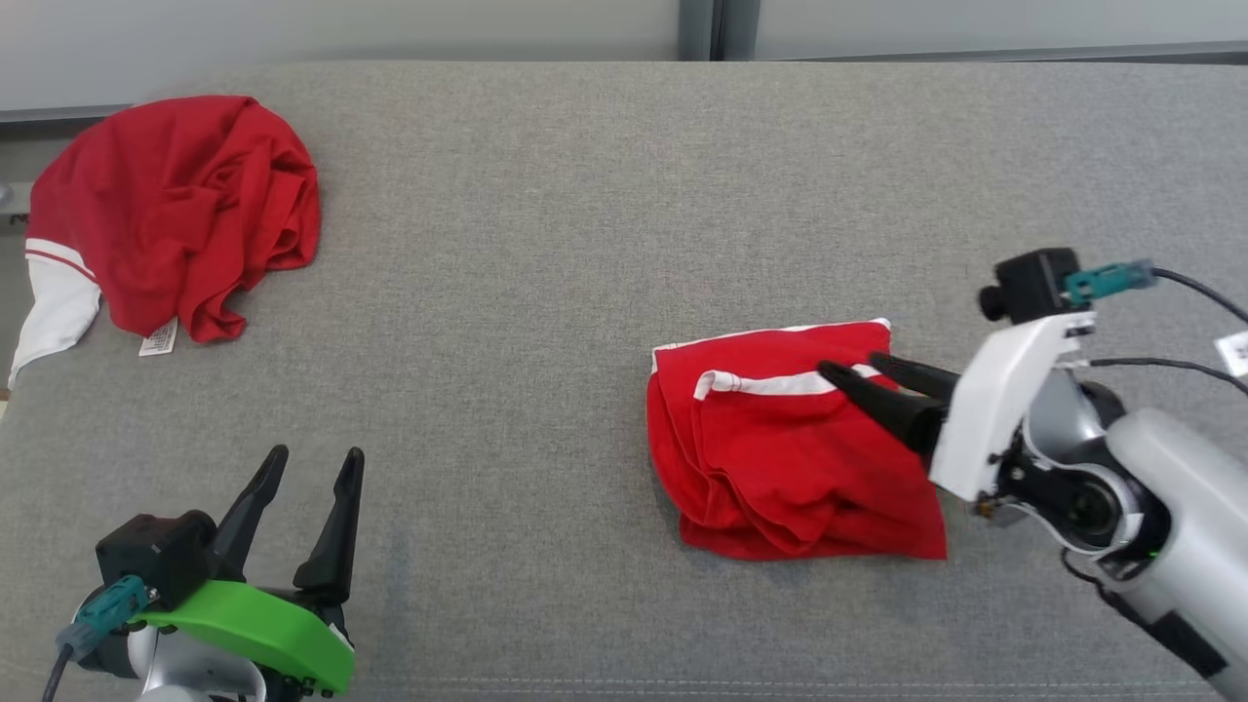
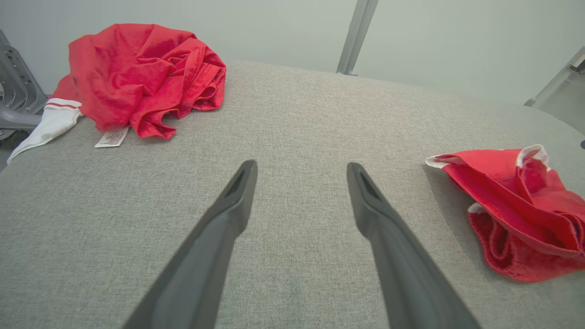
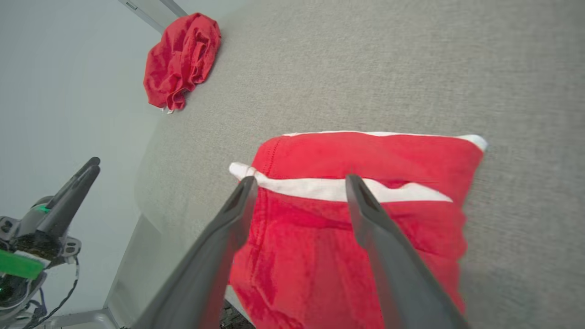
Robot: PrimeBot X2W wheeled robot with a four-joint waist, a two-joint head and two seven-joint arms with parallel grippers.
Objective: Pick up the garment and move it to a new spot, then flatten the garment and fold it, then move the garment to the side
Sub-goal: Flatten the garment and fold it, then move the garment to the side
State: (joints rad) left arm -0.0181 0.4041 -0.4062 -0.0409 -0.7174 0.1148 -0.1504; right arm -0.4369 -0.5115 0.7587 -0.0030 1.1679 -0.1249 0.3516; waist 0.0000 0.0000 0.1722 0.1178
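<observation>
step: likely the move to the side, folding seemingly done.
garment (image 1: pixel 795 458): folded, at 4 o'clock on the counter (image 1: pixel 546 244).
right pincer (image 1: pixel 849 364): spread, tips over the garment's top.
left pincer (image 1: pixel 318 452): spread, idle at 8 o'clock.
next: pinch all layers, keep the fold.

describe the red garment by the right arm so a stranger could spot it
On the grey fabric-covered table, look right of centre, beneath the right pincer. The folded red garment lies as a compact packet with a white stripe, unlike the crumpled red heap at the far left corner.
</observation>
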